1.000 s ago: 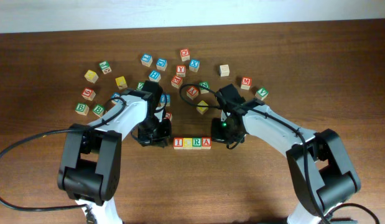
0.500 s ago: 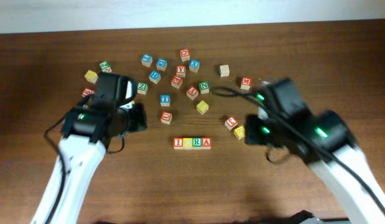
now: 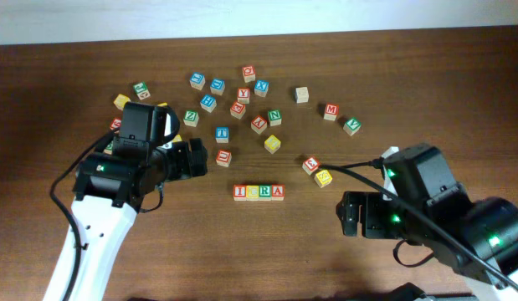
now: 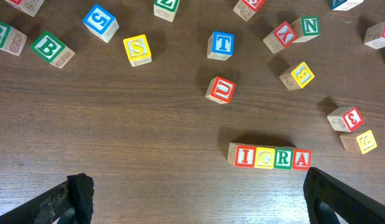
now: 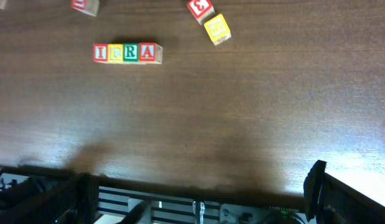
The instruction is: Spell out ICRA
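Both claws spread wide, nothing held: left gripper (image 4: 196, 186) shows its fingers (image 4: 77, 193) at the bottom corners of the left wrist view, right gripper (image 5: 201, 180) the same in the right wrist view. Each hangs clear above the table (image 3: 267, 259), touching no cube. Beyond them, the ICRA row (image 3: 259, 192) sits at centre frame in the overhead: red I (image 4: 244, 156), yellow C (image 4: 264, 157), green R (image 4: 283, 158), red A (image 4: 301, 159), faces up, side to side, line straight. Word reads complete; judge the task done, only parking the arms left. Row lies lower right of the left gripper and upper left of the right gripper, well apart from both. Farther off, loose cubes (image 3: 243, 94) scatter across the upper half of the overhead. Nearest the row are a red U cube (image 4: 221, 89) and a red cube (image 3: 311, 164) just beside a yellow cube (image 3: 324, 176).
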Available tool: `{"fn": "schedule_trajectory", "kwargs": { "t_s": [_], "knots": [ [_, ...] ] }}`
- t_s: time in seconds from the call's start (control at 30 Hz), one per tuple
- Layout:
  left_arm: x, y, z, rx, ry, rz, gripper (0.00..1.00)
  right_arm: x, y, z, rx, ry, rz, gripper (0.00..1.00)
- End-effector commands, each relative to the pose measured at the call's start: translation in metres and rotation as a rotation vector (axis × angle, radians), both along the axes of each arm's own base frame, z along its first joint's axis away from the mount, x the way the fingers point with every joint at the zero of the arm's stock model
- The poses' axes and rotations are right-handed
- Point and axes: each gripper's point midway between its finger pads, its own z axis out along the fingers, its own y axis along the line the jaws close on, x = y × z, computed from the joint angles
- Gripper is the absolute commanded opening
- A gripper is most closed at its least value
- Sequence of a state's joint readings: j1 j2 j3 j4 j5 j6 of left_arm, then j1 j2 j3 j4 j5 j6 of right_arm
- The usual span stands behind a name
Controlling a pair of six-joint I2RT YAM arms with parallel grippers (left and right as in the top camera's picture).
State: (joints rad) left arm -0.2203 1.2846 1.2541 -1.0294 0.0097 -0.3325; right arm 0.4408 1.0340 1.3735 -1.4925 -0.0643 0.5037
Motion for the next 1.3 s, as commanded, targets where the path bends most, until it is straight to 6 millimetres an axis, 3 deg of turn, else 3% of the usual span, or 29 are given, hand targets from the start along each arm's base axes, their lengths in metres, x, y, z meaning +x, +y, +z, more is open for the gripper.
{"fn": "schedule_trajectory", "kwargs": {
  "t_s": [0.0, 0.3, 0.53, 0.63, 0.77, 0.93, 1.07, 1.1, 1.27],
  "knots": [
    [0.002, 0.003, 0.003, 0.013, -0.010, 0.005, 0.99, 0.004, 0.001, -0.007, -0.026, 0.045, 0.005, 0.98],
    [0.002, 0.003, 0.003, 0.013, -0.010, 0.005, 0.99, 0.033, 0.017, -0.036, -0.058, 0.159, -0.004, 0.98],
    [0.002, 0.003, 0.003, 0.013, -0.010, 0.005, 0.99, 0.056, 0.028, -0.026, -0.005, 0.046, -0.003, 0.98],
    [0.002, 0.003, 0.003, 0.013, -0.010, 0.005, 0.99, 0.066, 0.032, -0.003, 0.009, -0.108, 0.093, 0.98],
    [0.002, 0.003, 0.003, 0.013, -0.010, 0.005, 0.99, 0.069, 0.006, 0.015, 0.022, -0.199, 0.025, 0.98],
    [0.002, 0.003, 0.003, 0.013, -0.010, 0.005, 0.99, 0.067, -0.033, 0.020, 0.024, -0.337, -0.088, 0.99],
    [0.002, 0.003, 0.003, 0.013, -0.010, 0.005, 0.99, 0.060, -0.053, -0.002, 0.031, -0.456, -0.163, 0.98],
    [0.002, 0.003, 0.003, 0.013, -0.010, 0.005, 0.99, 0.059, -0.059, -0.018, 0.032, -0.489, -0.185, 0.98],
    [0.002, 0.003, 0.003, 0.013, -0.010, 0.005, 0.99, 0.062, -0.057, -0.044, 0.097, -0.737, -0.182, 0.98]
  ]
}}
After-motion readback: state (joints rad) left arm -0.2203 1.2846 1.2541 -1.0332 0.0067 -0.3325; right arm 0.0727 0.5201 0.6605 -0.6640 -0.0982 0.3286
